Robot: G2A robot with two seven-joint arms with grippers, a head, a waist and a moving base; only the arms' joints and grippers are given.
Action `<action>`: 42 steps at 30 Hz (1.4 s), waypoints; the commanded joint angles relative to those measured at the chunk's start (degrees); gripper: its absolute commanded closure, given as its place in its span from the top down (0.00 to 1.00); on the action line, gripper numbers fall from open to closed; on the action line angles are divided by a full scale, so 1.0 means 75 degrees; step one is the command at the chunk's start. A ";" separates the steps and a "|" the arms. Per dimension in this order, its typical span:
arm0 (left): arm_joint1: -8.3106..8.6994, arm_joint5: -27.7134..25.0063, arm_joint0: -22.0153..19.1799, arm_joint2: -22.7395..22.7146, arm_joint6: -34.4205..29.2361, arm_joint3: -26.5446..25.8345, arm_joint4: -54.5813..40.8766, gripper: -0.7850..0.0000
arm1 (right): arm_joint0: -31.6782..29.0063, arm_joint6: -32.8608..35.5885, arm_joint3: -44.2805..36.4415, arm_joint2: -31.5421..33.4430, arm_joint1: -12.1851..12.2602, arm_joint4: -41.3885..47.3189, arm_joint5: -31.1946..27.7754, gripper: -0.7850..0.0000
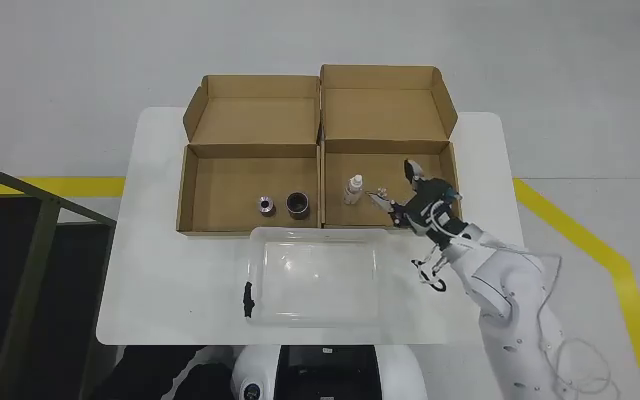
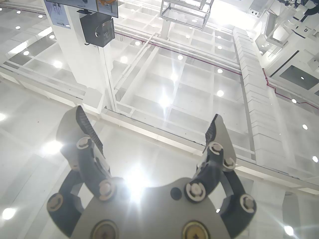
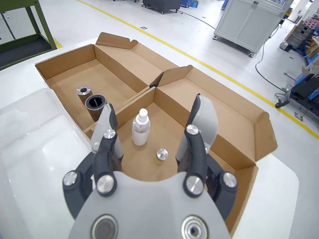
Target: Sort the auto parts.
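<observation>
The sorting looks close to finished. On the desk [image 1: 150, 250] two open cardboard boxes sit side by side, touching, with a clear bin [image 1: 315, 275] just in front of them on the robot's side. The left box [image 1: 220, 190] holds two upright pieces near its front wall: a cylinder [image 1: 265, 204] with a metal top and, just beside it, a dark tube [image 1: 298, 204] with an open mouth. The right box [image 1: 395, 165] holds an upright bottle [image 1: 353, 188] near the wall it shares with the left box. It also holds a small part [image 3: 162, 155] with a metal cap, standing near the bottle but apart from it. The right gripper [image 3: 154, 103] hangs over the front of the right box, fingers spread wide and pinching nothing, with the small part below the gap between them. The left gripper [image 2: 148, 115] points up at the ceiling, away from the desk, its fingers likewise spread and holding nothing. The bin's floor looks bare, so by that reading all four parts are already in boxes, the two cylindrical pieces together and the bottle with the small part. What may be left is a last adjustment of the small part, or simply drawing the right arm clear.
</observation>
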 commanded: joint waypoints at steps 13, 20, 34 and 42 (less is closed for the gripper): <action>0.0000 0.0000 0.0000 0.0000 0.0000 0.0000 0.0000 1.00 | -0.2041 -0.1875 -0.0508 0.1126 0.0184 -0.0590 0.0418 1.00; 0.0000 0.0000 0.0000 0.0000 0.0000 0.0000 0.0000 1.00 | -0.2950 -0.2462 -0.0718 0.1693 0.0243 -0.0676 0.0646 1.00; 0.0000 0.0000 0.0000 0.0000 0.0000 0.0000 0.0000 1.00 | -0.3452 -0.2961 -0.0821 0.2177 0.0299 -0.0316 0.0787 1.00; 0.0000 0.0000 0.0000 0.0000 0.0000 0.0000 0.0000 1.00 | -0.3452 -0.2958 -0.0819 0.2178 0.0299 -0.0316 0.0789 1.00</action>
